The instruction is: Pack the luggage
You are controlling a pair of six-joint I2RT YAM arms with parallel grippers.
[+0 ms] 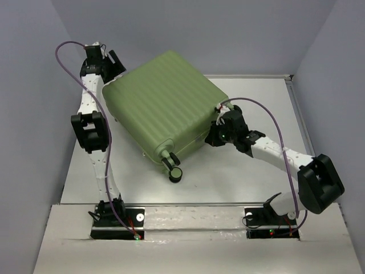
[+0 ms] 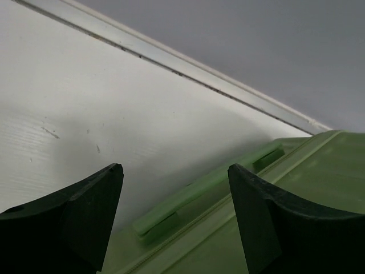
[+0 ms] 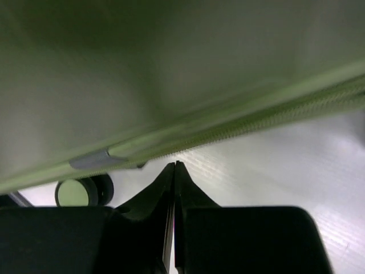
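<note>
The luggage (image 1: pixel 162 105), a light-green ribbed suitcase, lies closed and flat across the middle of the table. My left gripper (image 1: pixel 114 63) hovers at its far left corner, open and holding nothing. In the left wrist view, the left gripper (image 2: pixel 174 168) frames the green side handle (image 2: pixel 211 188) without touching it. My right gripper (image 1: pixel 214 134) is at the case's right edge. In the right wrist view, the right gripper (image 3: pixel 174 164) is shut with nothing seen between its fingers. Its tips sit just under the zipper line, right of the grey zipper pull (image 3: pixel 94 161).
A black-and-green caster wheel (image 1: pixel 175 173) sticks out at the case's near corner and also shows as a wheel (image 3: pixel 77 192) in the right wrist view. Grey walls enclose the white table (image 1: pixel 251 171) at the back and both sides.
</note>
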